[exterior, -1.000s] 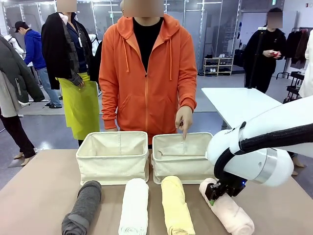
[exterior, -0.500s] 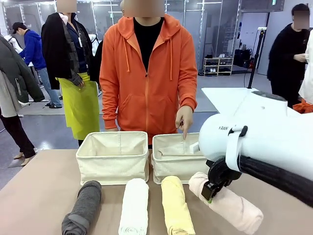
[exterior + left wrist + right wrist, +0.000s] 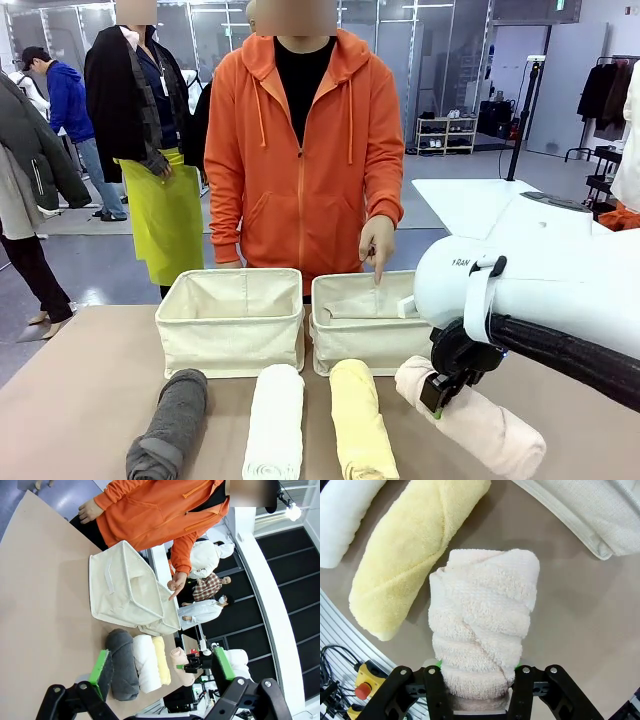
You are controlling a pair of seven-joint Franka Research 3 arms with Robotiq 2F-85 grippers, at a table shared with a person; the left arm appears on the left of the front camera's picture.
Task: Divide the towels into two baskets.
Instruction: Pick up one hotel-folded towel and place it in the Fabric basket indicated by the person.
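My right gripper [image 3: 441, 392] is shut on the pale pink towel [image 3: 478, 425] and holds it tilted above the table, right of the pale yellow towel [image 3: 360, 425]. The right wrist view shows the pink towel [image 3: 482, 615] clamped between the fingers of the right gripper [image 3: 477, 677]. The white towel [image 3: 273, 420] and dark grey towel [image 3: 170, 425] lie in a row to the left. Two cream baskets [image 3: 230, 345] [image 3: 365, 345] stand behind them. My left gripper [image 3: 162, 667] is open, high over the table's left side.
A person in an orange hoodie stands behind the baskets, one hand [image 3: 376, 245] pointing a finger down into the right basket. In the right wrist view a yellow box with a red button [image 3: 364, 680] sits past the table's near edge. Bare tabletop [image 3: 70, 390] lies left of the grey towel.
My right gripper has lifted the pink towel off the table and raised it a little toward the table's near edge. The other towels, the baskets and the pointing hand have stayed put.
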